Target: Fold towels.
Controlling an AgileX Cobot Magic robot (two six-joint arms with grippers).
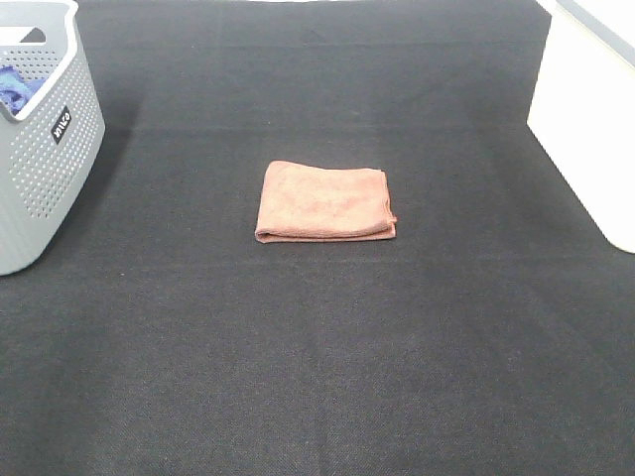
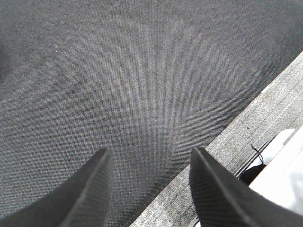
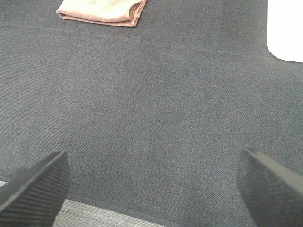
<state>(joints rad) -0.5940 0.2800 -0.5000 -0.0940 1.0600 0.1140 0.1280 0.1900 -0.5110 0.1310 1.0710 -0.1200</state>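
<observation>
Terracotta microfibre towel, folded into a small rectangle, lies mid-desk on the black woven desk mat, long axis left to right, neither arm in the high view. Grey perforated basket stands far left. Left wrist view: left tool, jaws parted, nothing held, over the mat's edge, no towel visible. Right wrist view: right tool spread wide, empty; towel lies well ahead of it, so the right arm looks better placed.

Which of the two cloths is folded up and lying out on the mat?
The reddish-brown towel, lying folded in the middle of the black mat. The other, a blue cloth, sits bunched inside the grey basket.
</observation>
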